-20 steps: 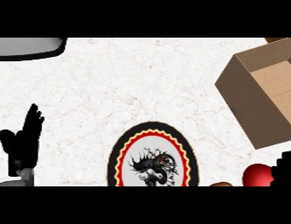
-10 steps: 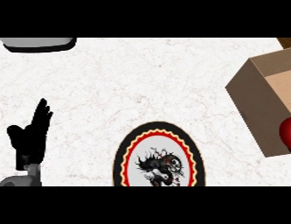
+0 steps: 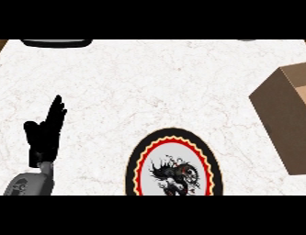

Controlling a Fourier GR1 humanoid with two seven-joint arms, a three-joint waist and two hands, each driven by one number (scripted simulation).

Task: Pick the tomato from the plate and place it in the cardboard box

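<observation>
We're looking down at the white counter (image 3: 148,92), and the plate (image 3: 138,160) sits at the lower middle with no tomato on it, just its black rim, red scalloped ring and dark dragon-like figure in the centre. The tomato itself shows nowhere in our view, so we can't say where it is or how it looks; neither does our right hand, which is out of sight altogether. Our left hand (image 3: 44,133) rests at the lower left, fingers straight and pointing up, holding nothing. The cardboard box (image 3: 297,124) stands at the right edge, its flaps open and a pale brown inner wall showing, well apart from the plate. With the plate bare, we judge the pick is done and the carry or drop into the box is the step in hand. The next move, we reckon, calls for bringing the tomato over the box's open top and letting go inside its walls.
</observation>
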